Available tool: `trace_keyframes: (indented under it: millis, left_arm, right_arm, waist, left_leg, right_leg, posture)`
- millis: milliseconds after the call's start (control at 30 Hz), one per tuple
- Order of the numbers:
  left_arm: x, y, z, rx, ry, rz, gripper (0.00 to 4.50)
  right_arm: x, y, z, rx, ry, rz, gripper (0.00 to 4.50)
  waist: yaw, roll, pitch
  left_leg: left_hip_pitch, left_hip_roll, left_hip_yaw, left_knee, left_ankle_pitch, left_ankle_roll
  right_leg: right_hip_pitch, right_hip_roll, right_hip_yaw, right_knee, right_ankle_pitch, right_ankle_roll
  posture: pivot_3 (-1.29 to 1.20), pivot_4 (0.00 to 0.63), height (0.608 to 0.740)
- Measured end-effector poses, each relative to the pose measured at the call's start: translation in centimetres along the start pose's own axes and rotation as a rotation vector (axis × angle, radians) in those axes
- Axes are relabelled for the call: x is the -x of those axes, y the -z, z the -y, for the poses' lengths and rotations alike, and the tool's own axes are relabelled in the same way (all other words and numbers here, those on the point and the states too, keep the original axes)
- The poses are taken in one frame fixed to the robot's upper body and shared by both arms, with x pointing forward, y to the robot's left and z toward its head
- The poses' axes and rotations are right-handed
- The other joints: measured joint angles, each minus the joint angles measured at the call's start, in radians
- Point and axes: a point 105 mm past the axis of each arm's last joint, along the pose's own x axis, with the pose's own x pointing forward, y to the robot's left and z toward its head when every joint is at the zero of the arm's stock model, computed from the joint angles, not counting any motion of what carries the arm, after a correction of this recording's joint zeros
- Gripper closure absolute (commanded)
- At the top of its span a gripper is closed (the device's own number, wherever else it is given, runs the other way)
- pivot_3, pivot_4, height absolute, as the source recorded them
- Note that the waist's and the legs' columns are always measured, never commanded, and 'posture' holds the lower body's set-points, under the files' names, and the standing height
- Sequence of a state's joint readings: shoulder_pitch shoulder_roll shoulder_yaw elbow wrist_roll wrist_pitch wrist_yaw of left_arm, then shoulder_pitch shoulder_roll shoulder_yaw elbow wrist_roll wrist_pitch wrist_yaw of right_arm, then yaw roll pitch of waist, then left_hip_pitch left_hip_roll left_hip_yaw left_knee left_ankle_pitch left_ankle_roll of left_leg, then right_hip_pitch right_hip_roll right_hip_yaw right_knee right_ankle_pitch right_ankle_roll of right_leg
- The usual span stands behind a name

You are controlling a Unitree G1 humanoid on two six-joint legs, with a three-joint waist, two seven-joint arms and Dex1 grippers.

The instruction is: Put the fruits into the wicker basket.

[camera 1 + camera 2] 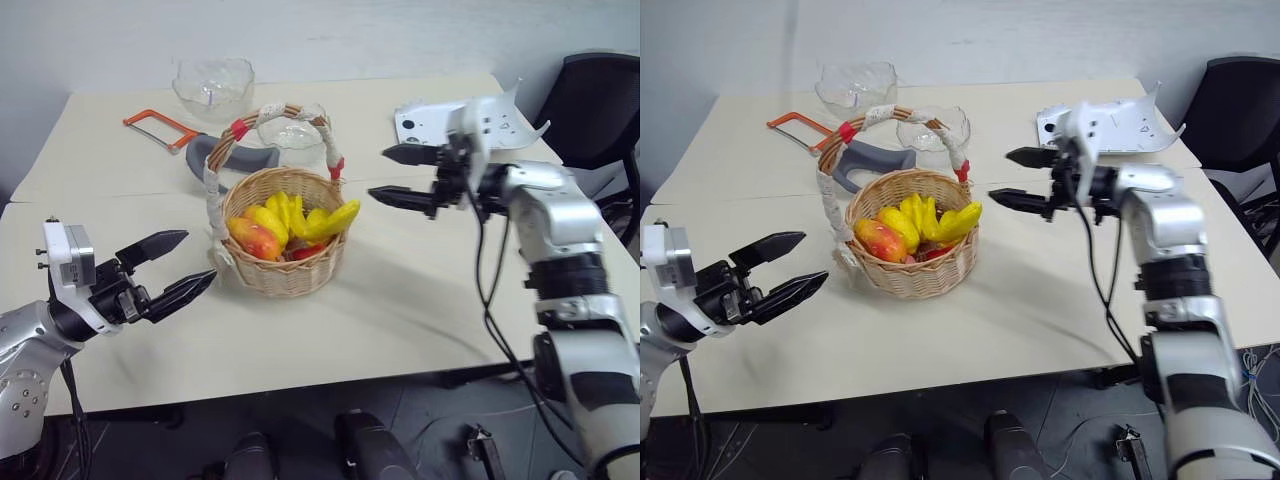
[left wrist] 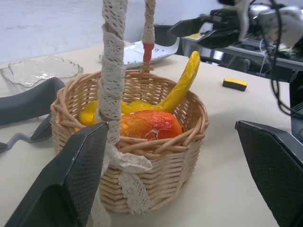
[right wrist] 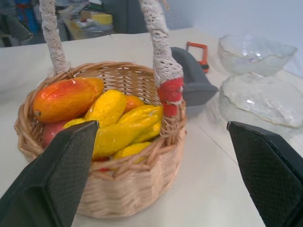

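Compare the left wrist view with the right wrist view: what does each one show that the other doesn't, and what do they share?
Left wrist: the open right gripper beyond the basket, and a yellow-and-black sponge on the table.
Right wrist: the orange hacksaw frame and two clear glass bowls.
Both: the wicker basket with the mango and banana inside, its white-wrapped handle, and the grey saw handle.

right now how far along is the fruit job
Looks essentially done: the banana and mango lie in the wicker basket with the small toy fruits. Nothing is in hand: the left gripper and right gripper flank the basket, open and empty. No fruit shows on the table.
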State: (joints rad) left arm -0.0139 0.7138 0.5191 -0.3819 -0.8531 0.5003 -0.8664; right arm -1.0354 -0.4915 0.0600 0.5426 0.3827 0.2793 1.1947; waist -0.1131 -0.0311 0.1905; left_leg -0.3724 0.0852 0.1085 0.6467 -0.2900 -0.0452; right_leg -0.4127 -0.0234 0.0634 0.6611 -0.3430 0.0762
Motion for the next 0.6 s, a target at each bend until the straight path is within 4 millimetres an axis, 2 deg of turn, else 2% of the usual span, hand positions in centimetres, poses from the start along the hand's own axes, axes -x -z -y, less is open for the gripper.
trace_keyframes:
  millis: [67, 167, 333, 433, 600]
  left_arm:
    - [-0.2, 0.1, -0.2, 0.000, 0.000, 0.007, 0.00]
    - [-0.4, 0.3, -0.4, 0.004, 0.000, 0.012, 0.00]
    - [-0.5, 0.6, -0.3, 0.012, -0.001, 0.014, 0.00]
    - [-0.7, 1.0, -0.1, 0.026, 0.004, 0.015, 0.00]
    - [-0.7, 1.0, -0.1, 0.026, -0.004, 0.013, 0.00]
  right_arm:
    - [-1.6, 0.6, 0.1, -0.032, -0.016, 0.005, 0.06]
    - [-3.6, 0.5, 0.2, -0.040, -0.052, 0.003, 0.06]
    - [-4.8, 1.6, 0.4, -0.043, -0.077, -0.041, 0.06]
    - [-5.1, 2.4, -0.1, -0.057, -0.110, -0.052, 0.65]
    - [-4.8, 2.3, -0.7, -0.044, -0.178, -0.037, 2.35]
  waist:
    - [0.000, 0.000, 0.000]
    - [-0.001, 0.000, 0.000]
    - [0.001, 0.000, 0.000]
    - [0.000, 0.000, 0.000]
    - [-0.003, 0.000, 0.000]
  left_leg:
    - [-0.001, 0.000, 0.000, 0.001, 0.000, 0.000]
    - [-0.001, -0.001, 0.001, 0.002, 0.000, 0.000]
    - [-0.001, -0.001, 0.000, 0.002, 0.000, 0.000]
    - [-0.001, -0.001, 0.000, 0.002, 0.000, 0.000]
    - [-0.001, 0.000, 0.000, 0.002, 0.000, -0.001]
  right_leg:
    - [-0.001, -0.001, -0.001, 0.000, 0.000, 0.000]
    - [-0.001, -0.002, -0.002, 0.000, 0.000, 0.000]
    - [0.000, -0.003, -0.002, 0.000, 0.000, 0.000]
    - [0.000, -0.003, -0.002, 0.001, 0.000, 0.000]
    - [0.000, -0.003, -0.002, 0.002, 0.000, 0.000]
  posture:
    - [0.00, 0.150, 0.740]
    - [0.00, 0.150, 0.740]
    - [0.00, 0.150, 0.740]
    - [0.00, 0.150, 0.740]
    - [0.00, 0.150, 0.740]
